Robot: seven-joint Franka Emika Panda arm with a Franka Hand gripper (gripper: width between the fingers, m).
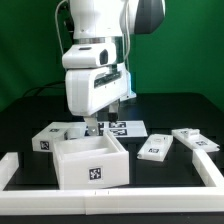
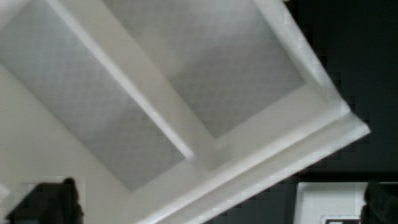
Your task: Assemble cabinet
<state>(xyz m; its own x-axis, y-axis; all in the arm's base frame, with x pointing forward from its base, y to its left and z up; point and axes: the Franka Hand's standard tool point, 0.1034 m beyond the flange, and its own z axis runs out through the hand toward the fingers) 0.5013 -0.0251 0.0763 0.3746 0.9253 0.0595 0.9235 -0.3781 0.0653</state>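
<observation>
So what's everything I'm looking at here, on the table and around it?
open cabinet box: one, white, tag on its front, at the table's front, below the hand
tagged block: one, white, behind the box toward the exterior view's left
short flat panel: one, white, tagged, toward the exterior view's right of the box
long flat panel: one, white, furthest toward the exterior view's right
marker board: one, white with tags, just behind the hand
rail: one, white, edging the table
table: one, black
backdrop: one, green, behind everything
robot arm: one, white, above the box
hand: one, dark fingers spread open, at the box's back edge
</observation>
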